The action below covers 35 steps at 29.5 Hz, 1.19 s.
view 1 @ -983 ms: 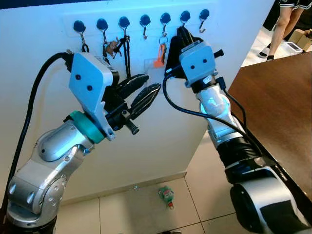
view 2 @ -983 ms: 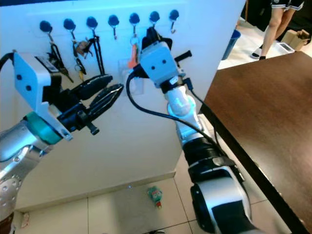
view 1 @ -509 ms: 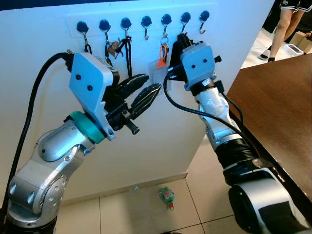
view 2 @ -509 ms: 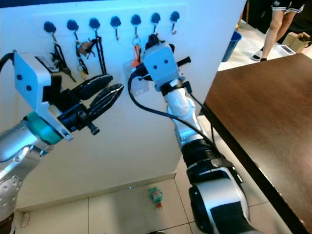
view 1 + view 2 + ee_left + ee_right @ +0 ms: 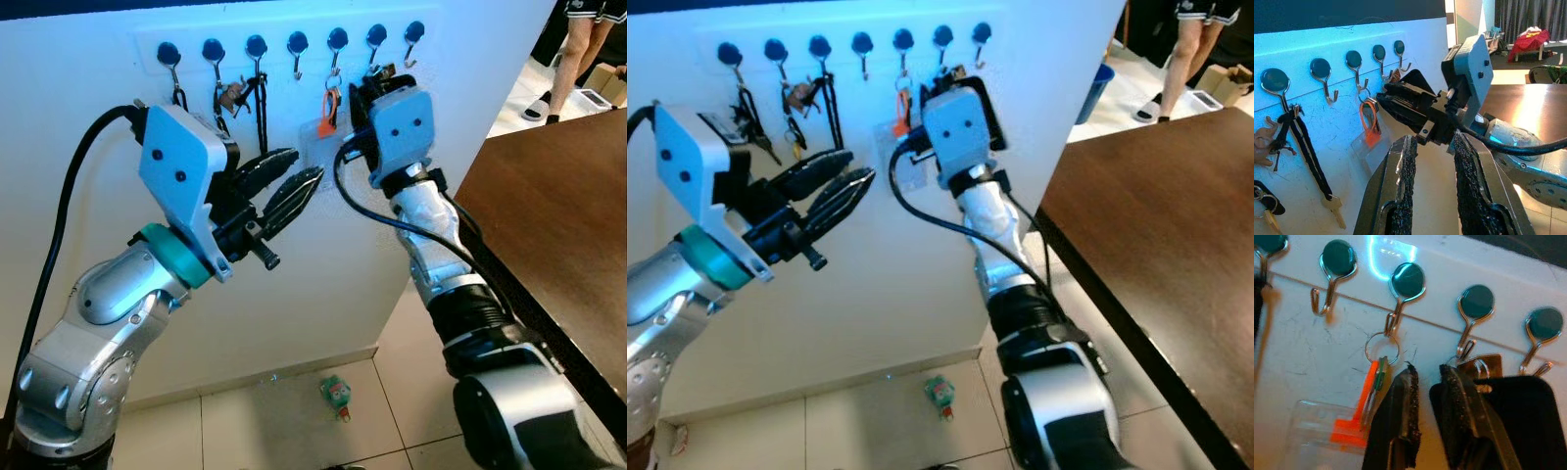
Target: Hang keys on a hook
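Note:
A row of round-headed hooks (image 5: 297,42) runs along the white wall. An orange key (image 5: 1371,387) on a ring hangs from one hook (image 5: 1406,280). On the hook (image 5: 1475,303) beside it sit a brass key (image 5: 1489,363) and a black fob (image 5: 1520,421). My right gripper (image 5: 1425,374) is raised to the wall just under these two hooks. Its fingers are narrowly open with only wall between them, and the fob lies against the outside of one finger. My left gripper (image 5: 306,164) hovers open and holds nothing, lower and to the left.
Other keys and a black strap (image 5: 257,108) hang on the left hooks. A dark brown table (image 5: 568,196) stands close at the right. A small green object (image 5: 335,394) lies on the tiled floor by the wall. A person's legs (image 5: 578,39) are at the far right.
My right gripper has turned. The black fob that stuck out above it now sits by a hook. The left arm has stayed still.

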### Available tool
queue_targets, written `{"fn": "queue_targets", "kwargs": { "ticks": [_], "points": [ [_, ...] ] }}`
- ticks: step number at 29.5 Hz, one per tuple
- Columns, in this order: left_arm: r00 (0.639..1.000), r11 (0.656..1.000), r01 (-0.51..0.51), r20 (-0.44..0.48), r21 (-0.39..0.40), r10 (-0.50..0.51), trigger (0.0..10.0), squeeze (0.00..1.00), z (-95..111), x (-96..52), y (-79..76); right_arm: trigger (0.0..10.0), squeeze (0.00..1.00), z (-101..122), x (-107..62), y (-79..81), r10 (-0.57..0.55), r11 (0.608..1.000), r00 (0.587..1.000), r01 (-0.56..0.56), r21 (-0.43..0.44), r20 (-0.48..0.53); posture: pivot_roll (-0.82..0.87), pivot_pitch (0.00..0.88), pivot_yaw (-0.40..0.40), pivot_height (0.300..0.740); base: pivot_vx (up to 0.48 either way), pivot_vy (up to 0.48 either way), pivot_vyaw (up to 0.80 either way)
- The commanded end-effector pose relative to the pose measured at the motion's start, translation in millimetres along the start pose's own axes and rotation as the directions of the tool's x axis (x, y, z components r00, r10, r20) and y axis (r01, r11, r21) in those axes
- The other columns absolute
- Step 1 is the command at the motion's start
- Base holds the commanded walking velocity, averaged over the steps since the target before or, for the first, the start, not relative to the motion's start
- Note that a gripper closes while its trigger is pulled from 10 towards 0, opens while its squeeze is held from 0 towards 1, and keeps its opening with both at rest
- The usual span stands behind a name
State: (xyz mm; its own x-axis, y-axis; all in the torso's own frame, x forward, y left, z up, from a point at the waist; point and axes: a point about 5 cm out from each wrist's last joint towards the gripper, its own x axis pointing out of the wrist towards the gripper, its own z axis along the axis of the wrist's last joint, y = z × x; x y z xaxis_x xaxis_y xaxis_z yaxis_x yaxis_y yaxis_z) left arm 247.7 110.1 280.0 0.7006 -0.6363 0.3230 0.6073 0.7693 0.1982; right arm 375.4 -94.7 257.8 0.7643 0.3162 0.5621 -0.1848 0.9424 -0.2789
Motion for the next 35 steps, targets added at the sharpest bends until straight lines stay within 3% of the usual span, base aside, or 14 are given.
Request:
{"fn": "queue_targets", "kwargs": {
  "ticks": [1,2,4,5,9,12,17,22,26,27,28,29,32,35],
  "points": [
    [1.0,1.0,0.008,-0.018,-0.013,-0.008,10.0,0.0,-3,-0.9,-2.3,10.0,0.0,-1,-5.8,-5.2,-0.039,0.994,0.999,0.038,0.1,0.003,0.12,0.0,0.096,0.74,0.0,0.0,0.0],
    [1.0,1.0,0.008,-0.018,-0.013,-0.008,10.0,0.0,-4,-1.1,-2.4,10.0,0.0,-1,-10.2,-6.6,-0.039,0.984,0.999,0.038,0.175,0.006,0.12,0.0,0.096,0.74,0.0,0.0,0.0],
    [1.0,1.0,0.008,-0.018,-0.013,-0.008,10.0,0.0,-4,-1.1,-2.4,10.0,0.0,-1,-10.2,-6.6,-0.039,0.984,0.999,0.038,0.175,0.006,0.12,0.0,0.096,0.74,0.0,0.0,0.0],
    [1.0,1.0,0.009,-0.02,-0.015,-0.009,10.0,0.0,-4,-0.9,-2.3,10.0,0.0,0,-17.8,-8.0,-0.01,0.958,1.0,0.004,0.285,0.02,0.12,0.0,0.095,0.74,0.0,0.0,0.0],
    [1.0,1.0,0.009,-0.021,-0.015,-0.009,10.0,0.0,-4,-0.8,-2.3,10.0,0.0,1,-21.6,-7.8,0.025,0.94,0.999,-0.034,0.34,0.029,0.12,0.0,0.094,0.74,0.0,0.0,0.0],
    [1.0,1.0,0.008,-0.022,-0.018,-0.009,10.0,0.0,-5,-1.1,-2.2,10.0,0.0,2,-37.2,-12.1,0.141,0.88,0.989,-0.148,0.452,0.05,0.11,0.0,0.093,0.74,0.0,0.0,0.0],
    [1.0,1.0,0.007,-0.024,-0.02,-0.008,10.0,0.0,-5,-1.2,-2.0,10.0,0.0,2,-46.4,-12.5,0.215,0.837,0.975,-0.214,0.504,0.058,0.11,0.0,0.093,0.74,0.0,0.0,0.0],
    [0.996,0.997,-0.082,-0.027,-0.003,0.082,10.0,0.0,-8,1.2,10.7,10.0,0.0,-4,-55.5,-2.8,0.288,0.806,0.957,-0.265,0.529,0.041,0.11,0.0,0.095,0.74,0.0,0.0,0.0],
    [0.979,0.979,-0.196,-0.05,0.055,0.199,10.0,0.0,-14,5.2,27.9,10.0,0.0,-11,-58.8,7.6,0.324,0.818,0.946,-0.284,0.501,0.006,0.1,0.0,0.087,0.74,0.0,0.0,0.0],
    [0.953,0.949,-0.269,-0.094,0.165,0.287,10.0,0.0,-24,6.5,39.3,10.0,0.0,-18,-57.8,8.5,0.262,0.857,0.964,-0.209,0.471,-0.048,0.09,0.0,0.081,0.74,0.0,0.0,0.0],
    [0.953,0.949,-0.269,-0.094,0.165,0.287,10.0,0.0,-24,6.5,39.3,10.0,0.0,-18,-57.8,8.5,0.262,0.857,0.964,-0.209,0.471,-0.048,0.09,0.0,0.081,0.74,0.0,0.0,0.0],
    [0.935,0.929,-0.305,-0.12,0.208,0.334,10.0,0.0,-34,6.0,44.8,10.0,0.0,-23,-58.6,6.0,0.193,0.892,0.976,-0.13,0.434,-0.103,0.09,0.0,0.073,0.74,0.0,0.0,0.0],
    [0.9,0.902,-0.353,-0.172,0.25,0.4,10.0,0.0,-50,2.9,49.1,10.0,0.0,-23,-64.7,-3.6,0.048,0.935,0.987,0.01,0.356,-0.154,0.07,0.0,0.068,0.74,0.0,0.0,0.0],
    [0.889,0.897,-0.367,-0.192,0.245,0.416,10.0,0.0,-55,1.8,49.5,10.0,0.0,-20,-69.2,-8.7,-0.001,0.942,0.986,0.058,0.33,-0.168,0.05,0.0,0.068,0.74,0.0,0.0,0.0]
  ]
}}
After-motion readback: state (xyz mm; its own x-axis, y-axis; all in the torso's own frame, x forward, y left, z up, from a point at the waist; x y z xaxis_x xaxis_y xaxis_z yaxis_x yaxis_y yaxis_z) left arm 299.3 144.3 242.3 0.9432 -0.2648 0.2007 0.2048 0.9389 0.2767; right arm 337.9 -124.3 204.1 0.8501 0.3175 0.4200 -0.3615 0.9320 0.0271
